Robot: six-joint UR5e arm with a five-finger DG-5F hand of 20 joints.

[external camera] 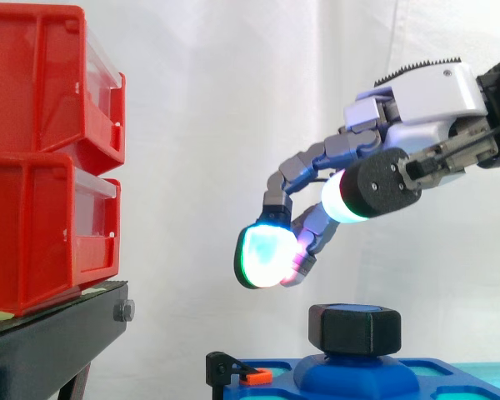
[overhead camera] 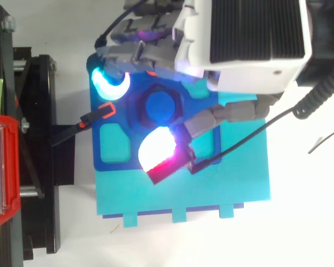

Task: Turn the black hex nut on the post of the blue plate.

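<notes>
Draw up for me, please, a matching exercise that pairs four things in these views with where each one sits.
Things:
1. black hex nut
2. hand
3. red bins
4. blue plate

Places:
A. stacked on the black stand, at the side view's left
B. hovering above the nut, touching nothing
C. around the post at the plate's middle
D. lying on a turquoise base

Pairs: 1-C, 2-B, 3-A, 4-D

Lab: white curtain (external camera: 233,83), red bins (external camera: 42,150).
</notes>
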